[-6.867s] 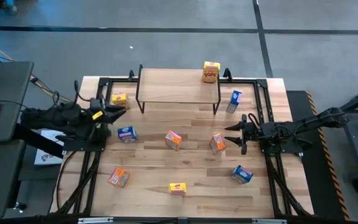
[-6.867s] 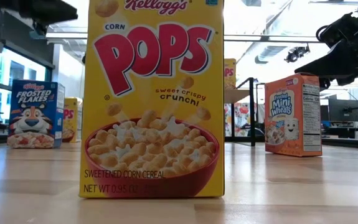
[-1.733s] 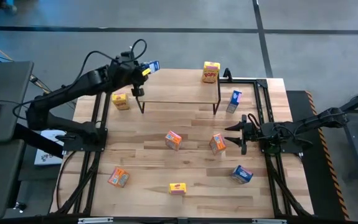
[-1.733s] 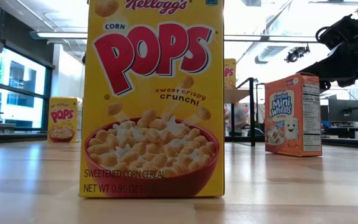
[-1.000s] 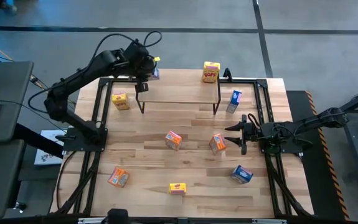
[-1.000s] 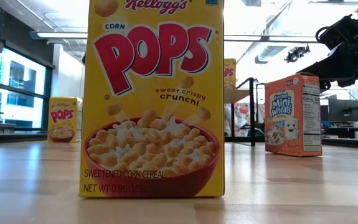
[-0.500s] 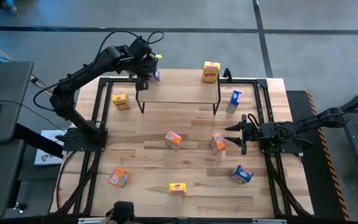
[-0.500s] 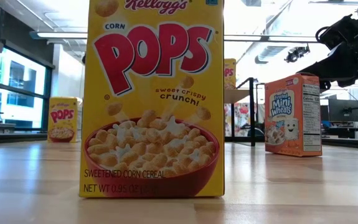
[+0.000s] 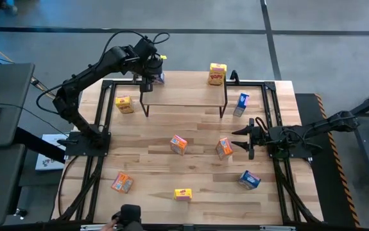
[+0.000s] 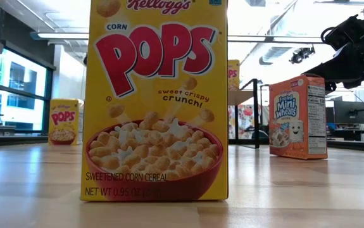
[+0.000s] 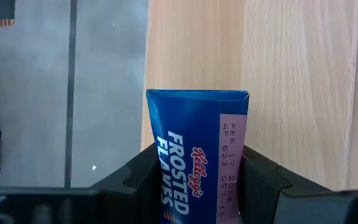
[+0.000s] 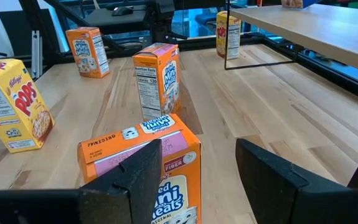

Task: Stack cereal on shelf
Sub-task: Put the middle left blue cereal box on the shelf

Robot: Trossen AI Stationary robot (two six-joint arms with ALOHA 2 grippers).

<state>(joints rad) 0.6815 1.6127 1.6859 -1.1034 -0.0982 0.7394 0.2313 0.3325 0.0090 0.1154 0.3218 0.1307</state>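
- A blue cereal box (image 11: 194,158) is held tight between the two fingers of the left gripper (image 9: 151,76), just over the left end of the shelf (image 9: 184,90).
- The box is judged to be light and stiff but easy to dent, so a soft squeeze on its two wide faces seems best.
- A yellow box (image 9: 217,74) is seen standing on the right end of the shelf.
- Other small boxes are spread on the table (image 9: 152,160) in front of the shelf, apart from each other.
- The right gripper (image 9: 248,138) is seen waiting to the right of the shelf, its fingers apart and empty, right by an orange box (image 12: 142,162).
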